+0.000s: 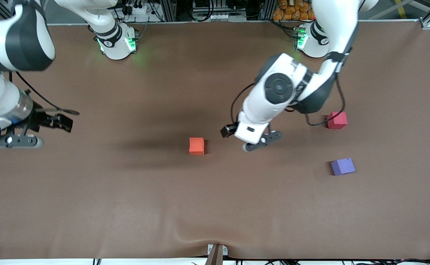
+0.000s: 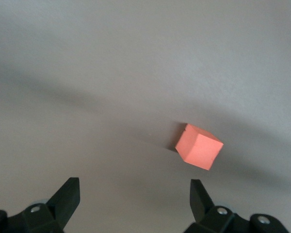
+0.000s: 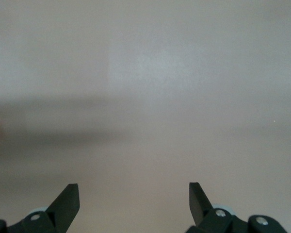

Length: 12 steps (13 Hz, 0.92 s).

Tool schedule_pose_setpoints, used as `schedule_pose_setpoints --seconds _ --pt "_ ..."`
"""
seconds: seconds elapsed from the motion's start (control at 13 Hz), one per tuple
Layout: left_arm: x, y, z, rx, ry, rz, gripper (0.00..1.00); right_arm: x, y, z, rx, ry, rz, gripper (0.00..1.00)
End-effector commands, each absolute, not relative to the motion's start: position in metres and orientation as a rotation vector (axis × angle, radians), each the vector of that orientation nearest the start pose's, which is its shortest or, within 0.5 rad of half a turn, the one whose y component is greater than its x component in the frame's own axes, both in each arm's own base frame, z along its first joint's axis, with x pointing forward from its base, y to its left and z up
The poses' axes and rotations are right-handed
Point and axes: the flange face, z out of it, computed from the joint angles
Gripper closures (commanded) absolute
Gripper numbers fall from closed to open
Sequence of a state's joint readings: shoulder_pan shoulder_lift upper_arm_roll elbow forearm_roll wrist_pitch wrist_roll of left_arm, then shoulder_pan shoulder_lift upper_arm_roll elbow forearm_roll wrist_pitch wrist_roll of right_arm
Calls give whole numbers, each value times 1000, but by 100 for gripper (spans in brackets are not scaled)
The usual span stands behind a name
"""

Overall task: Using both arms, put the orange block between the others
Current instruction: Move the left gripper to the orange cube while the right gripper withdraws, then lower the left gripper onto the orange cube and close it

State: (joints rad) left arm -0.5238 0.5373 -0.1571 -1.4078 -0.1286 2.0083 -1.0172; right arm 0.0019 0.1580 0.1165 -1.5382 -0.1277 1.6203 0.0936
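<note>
Left gripper (image 1: 253,141), black two-finger type, jaws spread wide and empty; hovering over bare table just beside small bright orange foam-like cube (image 1: 196,145), presumably lined up for a pick. Cube also in the left wrist view (image 2: 199,146), ahead of the fingertips (image 2: 68,191), untouched.

Right gripper (image 3: 133,194), same type, jaws likewise wide, empty; moving over the right arm's end of the brown table (image 1: 126,206).

Pinkish-red matte cube (image 1: 337,120) and purple matte cube (image 1: 343,166): toward the left arm's end, apart, gap left between for the orange one.

Count: grippers, two; cubes, three — one orange, one pinkish-red, one purple.
</note>
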Motion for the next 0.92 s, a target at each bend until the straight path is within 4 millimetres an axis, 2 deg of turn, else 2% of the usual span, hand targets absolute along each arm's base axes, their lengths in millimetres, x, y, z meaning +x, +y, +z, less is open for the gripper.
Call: schedule_pose_setpoints --seconds 0.0,0.08,0.15,0.23,0.31,0.46,0.54,0.62,0.69,0.85 --pt "565 -475 386 -3297 -627 30 0 566 46 592 -3196 -79 140 0" --pt "563 -500 373 -3336 -597 -9 0 562 39 610 -3168 -49 160 0" --pt "568 -515 358 -3354 -580 -46 0 559 29 627 -3158 -17 156 0" --pt "569 -528 346 -3378 -540 -104 0 558 26 634 -3157 -7 144 0" --pt "568 -536 343 -3412 -460 -195 0 557 24 638 -3157 0 130 0" --pt "560 -548 317 -3424 -286 -204 0 546 21 656 -3160 9 89 0" --pt "559 -553 309 -3428 -259 -211 0 546 21 657 -3160 9 86 0" --pt "548 -567 296 -3432 -221 -219 0 546 21 657 -3160 9 86 0" --pt "551 -568 285 -3431 -223 -249 0 544 19 658 -3158 13 88 0" --pt "544 -583 269 -3438 -168 -270 0 535 19 667 -3129 30 95 0"
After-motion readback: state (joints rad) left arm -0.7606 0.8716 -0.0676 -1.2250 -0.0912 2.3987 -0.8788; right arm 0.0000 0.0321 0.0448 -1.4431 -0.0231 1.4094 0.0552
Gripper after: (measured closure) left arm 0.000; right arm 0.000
